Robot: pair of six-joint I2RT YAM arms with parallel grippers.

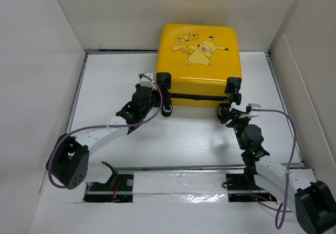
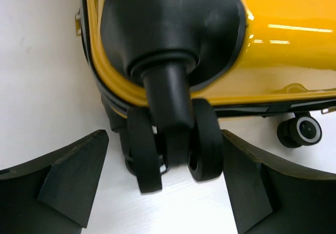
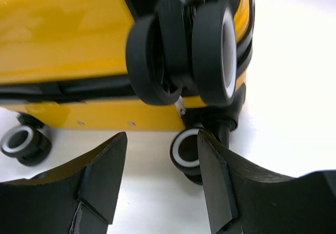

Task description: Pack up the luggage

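Observation:
The luggage (image 1: 202, 61) is a yellow hard-shell suitcase with a Pikachu print, lying flat and closed at the back centre, black wheels toward me. My left gripper (image 1: 156, 94) is open at its near left corner. In the left wrist view (image 2: 164, 134) a black twin wheel (image 2: 205, 145) sits between the fingers, the right finger close against it. My right gripper (image 1: 229, 109) is open at the near right corner. In the right wrist view (image 3: 163, 135) a white-rimmed wheel (image 3: 184, 150) stands just beside the right finger (image 3: 215, 176), with nothing gripped.
White walls (image 1: 37, 61) enclose the table on the left, back and right. A metal rail (image 1: 178, 167) runs along the near edge between the arm bases. The suitcase's other wheels show in the wrist views (image 2: 302, 130) (image 3: 21, 142).

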